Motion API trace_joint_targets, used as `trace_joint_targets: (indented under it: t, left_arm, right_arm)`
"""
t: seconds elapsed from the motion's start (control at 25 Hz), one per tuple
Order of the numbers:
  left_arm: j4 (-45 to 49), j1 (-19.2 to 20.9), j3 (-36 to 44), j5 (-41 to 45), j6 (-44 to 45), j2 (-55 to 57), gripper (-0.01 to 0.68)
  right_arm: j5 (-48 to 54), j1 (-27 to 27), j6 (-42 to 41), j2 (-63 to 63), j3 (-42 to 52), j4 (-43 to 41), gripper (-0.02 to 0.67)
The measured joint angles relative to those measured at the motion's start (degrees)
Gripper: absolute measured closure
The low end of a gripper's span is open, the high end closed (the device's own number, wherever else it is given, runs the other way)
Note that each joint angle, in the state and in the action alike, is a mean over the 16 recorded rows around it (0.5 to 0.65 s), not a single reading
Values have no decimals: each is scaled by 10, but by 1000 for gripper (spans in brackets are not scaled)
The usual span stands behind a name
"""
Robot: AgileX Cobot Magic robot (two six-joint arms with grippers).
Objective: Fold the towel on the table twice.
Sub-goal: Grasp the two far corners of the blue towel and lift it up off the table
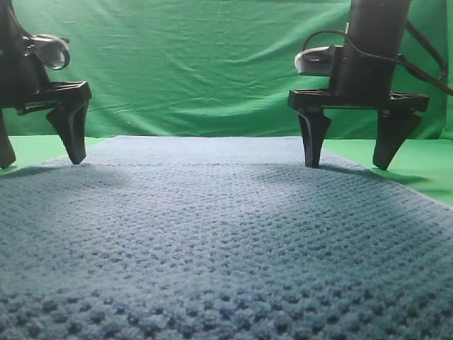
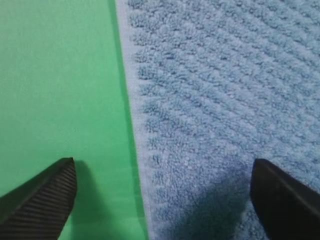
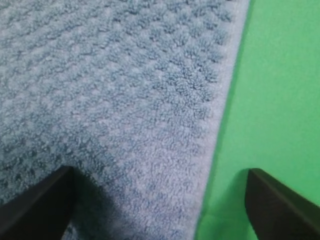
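The towel (image 1: 226,248) lies flat on the table (image 1: 28,150) and fills the near and middle field of the high view, its waffle texture facing up. At its far left edge, the left gripper (image 1: 42,159) is released, jaws wide apart and straddling the hem: one fingertip (image 2: 40,197) over bare table, the other over cloth. At the far right edge, the right gripper (image 1: 348,164) is likewise released, straddling the hem and grasping nothing. Beyond both hangs a wrinkled green backdrop (image 1: 198,64).
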Motion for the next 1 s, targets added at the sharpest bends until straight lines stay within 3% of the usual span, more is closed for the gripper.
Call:
trace_joint_targets:
  t: [0.2,0.68,0.8,1.0]
  left_arm:
    - [-11,0,-5,13,5,8,145]
    - [-69,3,-31,90,10,27,597]
    - [-76,4,-48,113,9,34,653]
    - [-76,4,-93,154,3,43,673]
  right_arm:
    - [-1,0,0,4,-3,2,136]
    - [-1,3,7,8,-8,17,560]
    - [-1,4,14,3,-7,11,620]
    - [-4,4,30,-23,-7,-21,649]
